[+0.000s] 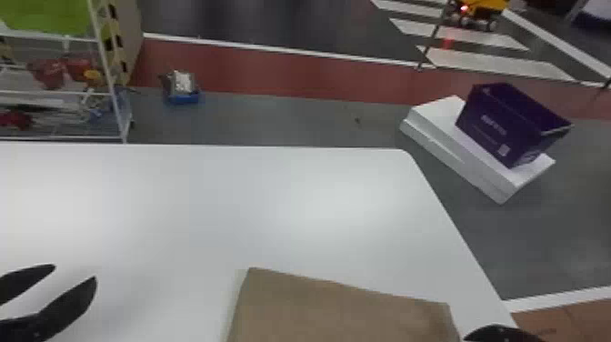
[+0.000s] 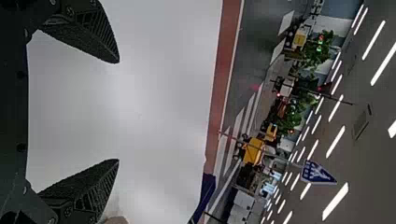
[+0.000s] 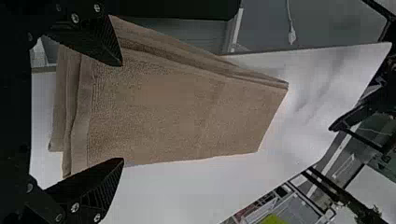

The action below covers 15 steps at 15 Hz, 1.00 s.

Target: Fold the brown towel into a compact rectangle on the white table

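Towel of thick brown terry cloth (image 3: 187, 107): lying before you near the right side of the table, stacked in several layers and four-sided in outline, somewhat slanted rather than square.
Smooth white tabletop with a rounded corner (image 1: 204, 195): under the towel, with room beside it on your left arm's side.
Stacked layers: your folding looks well along, since the cloth is doubled over more than once; you cannot count the folds exactly from here.
Towel edges: not fully matched, as the layers step out past one another along the banded end and fan slightly along one side.
Upper face: fairly flat, so you seem to have little smoothing left there.
Black two-fingered left gripper (image 2: 117, 111): jaws wide apart with nothing between them, above the tabletop, off to the left of the towel.
Black two-fingered right gripper (image 3: 121, 112): jaws wide apart at the banded end of the towel, clamped on nothing; you cannot tell whether either finger touches the cloth.
Remaining work: probably squaring the uneven layers, and perhaps one more fold if you want the rectangle more compact.
Overall shape: close to the goal in your task, though the stepped edges make it hard to call finished; judge it as late in the job, not certainly complete.
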Motion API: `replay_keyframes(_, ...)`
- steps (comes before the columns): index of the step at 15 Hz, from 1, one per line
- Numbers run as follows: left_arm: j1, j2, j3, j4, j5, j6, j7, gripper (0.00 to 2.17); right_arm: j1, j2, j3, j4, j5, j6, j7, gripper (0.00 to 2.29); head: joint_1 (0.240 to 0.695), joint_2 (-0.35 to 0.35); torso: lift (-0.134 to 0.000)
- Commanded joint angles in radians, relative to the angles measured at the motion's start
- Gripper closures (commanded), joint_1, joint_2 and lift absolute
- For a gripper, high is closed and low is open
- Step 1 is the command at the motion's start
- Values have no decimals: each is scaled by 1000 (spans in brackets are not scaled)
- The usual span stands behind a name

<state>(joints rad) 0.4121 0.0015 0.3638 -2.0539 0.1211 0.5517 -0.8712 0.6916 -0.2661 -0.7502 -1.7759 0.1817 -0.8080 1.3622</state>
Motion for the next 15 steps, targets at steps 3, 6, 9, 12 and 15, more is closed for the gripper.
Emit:
replay_keyframes(3,-3,-4,9,11,-8,-12,0,144,16,-21,-54,21,13,-52,5,188,695,-263,-123)
replay_keyframes(6,-4,-4,9,11,-12,-12,0,144,48,-45,-67,1,94,-131,5,188,695,-284,-123)
replay_keyframes(9,-7,-4,20,28,-12,-34,1,144,52,-51,-70,-20,194,-131,5,188,695,-303,-123)
replay_keyframes(12,-7,-4,17,28,-12,-34,0,144,37,-51,-35,-28,294,-147,0,191,695,-309,-123)
replay_keyframes(15,-4,-4,20,29,-12,-34,0,144,16,-44,-1,-28,302,-168,-44,191,695,-295,-123)
